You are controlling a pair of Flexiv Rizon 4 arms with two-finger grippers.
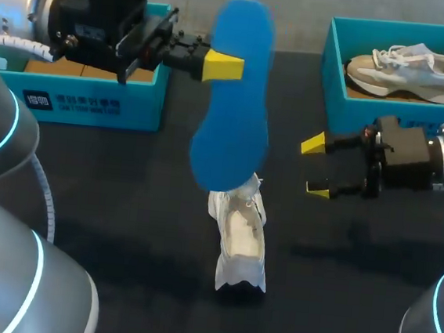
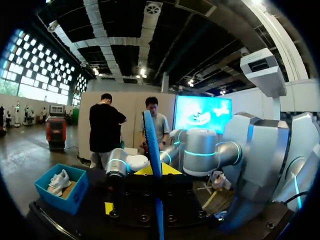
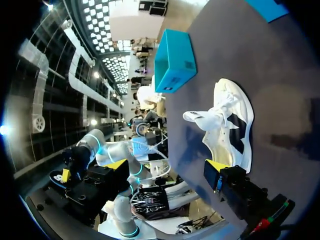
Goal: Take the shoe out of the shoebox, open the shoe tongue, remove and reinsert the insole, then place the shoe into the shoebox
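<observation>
Risk entry: my left fingers point(image 1: 224, 66) pinch the blue insole point(image 1: 236, 97) by one edge over the white shoe point(image 1: 242, 239), which rests unheld on the worktop point(image 1: 124, 204) with my right fingers point(image 1: 313, 144) spread empty beside it, so reinsertion may shove the shoe aside.

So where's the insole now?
Head view: the blue insole is held up by the left gripper above the middle of the table, its lower end over the white shoe.

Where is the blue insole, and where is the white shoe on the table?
blue insole point(image 1: 238, 117), head view, its middle.
white shoe point(image 1: 242, 239), head view, its opening.
</observation>
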